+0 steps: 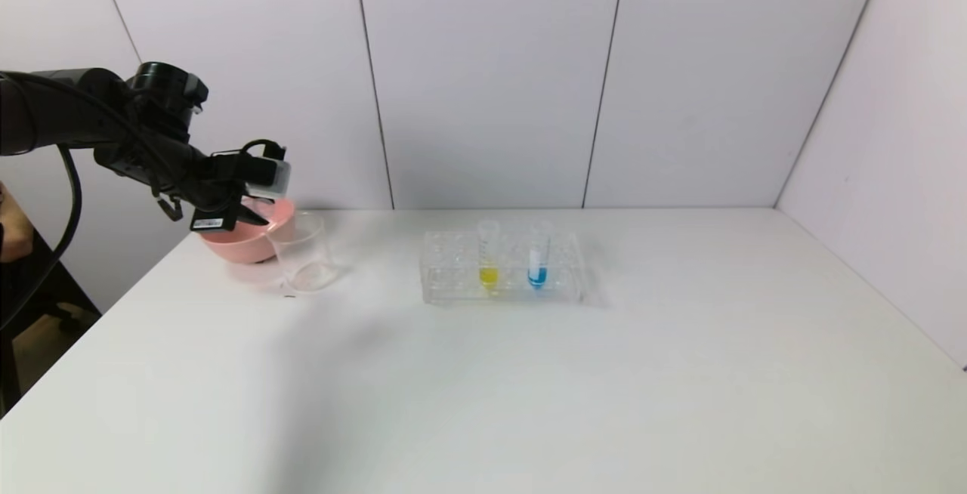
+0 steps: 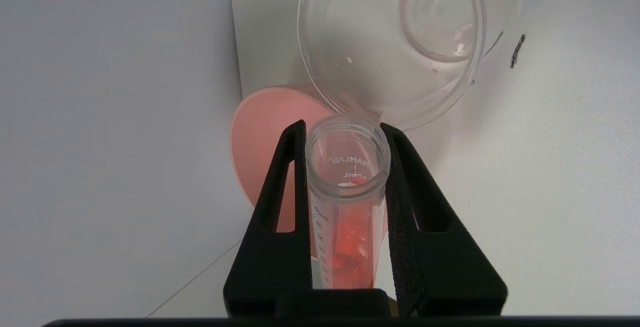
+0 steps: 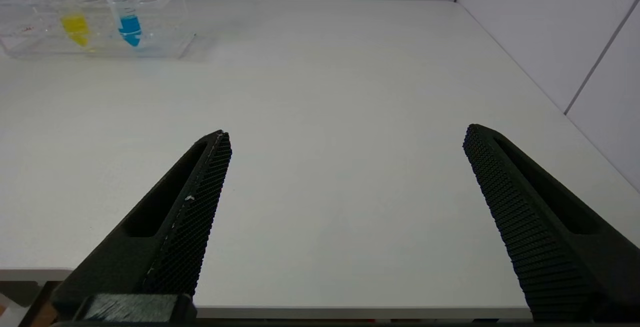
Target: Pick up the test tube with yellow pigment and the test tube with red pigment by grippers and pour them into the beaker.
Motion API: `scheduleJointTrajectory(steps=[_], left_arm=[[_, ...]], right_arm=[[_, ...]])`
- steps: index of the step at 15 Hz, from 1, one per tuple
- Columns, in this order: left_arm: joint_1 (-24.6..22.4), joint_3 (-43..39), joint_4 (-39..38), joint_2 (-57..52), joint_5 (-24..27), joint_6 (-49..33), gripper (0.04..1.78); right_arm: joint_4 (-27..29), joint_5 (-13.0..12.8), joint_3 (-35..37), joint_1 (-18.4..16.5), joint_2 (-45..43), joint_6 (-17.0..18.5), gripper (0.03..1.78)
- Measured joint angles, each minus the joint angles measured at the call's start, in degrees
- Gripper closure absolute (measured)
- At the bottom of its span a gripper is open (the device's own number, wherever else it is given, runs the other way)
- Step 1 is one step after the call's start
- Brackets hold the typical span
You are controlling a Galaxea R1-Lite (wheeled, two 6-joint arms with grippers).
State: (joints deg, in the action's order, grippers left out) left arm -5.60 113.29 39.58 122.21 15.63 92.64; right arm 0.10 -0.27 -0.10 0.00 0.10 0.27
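My left gripper (image 2: pixel 342 126) is shut on the test tube with red pigment (image 2: pixel 348 202), near its open rim. The red-orange liquid lies inside the tube, back between my fingers. The tube's mouth faces the clear beaker (image 2: pixel 395 42), which stands just beyond it. In the head view the left gripper (image 1: pixel 249 214) hovers over the pink bowl, left of the beaker (image 1: pixel 304 252). The test tube with yellow pigment (image 1: pixel 489 256) stands upright in the clear rack (image 1: pixel 453 271); it also shows in the right wrist view (image 3: pixel 74 24). My right gripper (image 3: pixel 346 132) is open and empty above the table's near edge.
A pink bowl (image 1: pixel 234 245) sits against the beaker at the table's far left corner, and shows under the tube in the left wrist view (image 2: pixel 265 137). A blue-liquid tube (image 1: pixel 538 256) stands in the rack beside the yellow one. Walls close the back and right.
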Motion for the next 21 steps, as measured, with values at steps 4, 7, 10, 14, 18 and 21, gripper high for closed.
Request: scheduleJointTrajectory(steps=[4, 7, 10, 14, 18, 21], left_arm=[[0.22, 0.0, -0.15, 0.0, -0.91, 0.3, 1.37], [0.45, 0.0, -0.23, 0.0, -1.28, 0.28, 1.37], [0.69, 0.07, -0.32, 0.0, -1.33, 0.28, 1.37], [0.96, 0.07, -0.32, -0.02, -2.1, 0.3, 1.37], [1.08, 0.13, 0.9, -0.07, -2.12, 0.17, 1.37], [1.13, 0.88, 5.06, -0.44, -2.07, -0.33, 1.37]], right_arm=[[0.01, 0.0, 0.0, 0.0, 0.0, 0.0, 0.11], [0.0, 0.02, 0.0, 0.0, 0.0, 0.0, 0.11], [0.0, 0.0, 0.0, 0.0, 0.0, 0.0, 0.11], [0.0, 0.0, 0.0, 0.0, 0.0, 0.02, 0.11], [0.01, 0.0, 0.0, 0.0, 0.0, 0.04, 0.11], [0.0, 0.02, 0.0, 0.0, 0.0, 0.02, 0.11]])
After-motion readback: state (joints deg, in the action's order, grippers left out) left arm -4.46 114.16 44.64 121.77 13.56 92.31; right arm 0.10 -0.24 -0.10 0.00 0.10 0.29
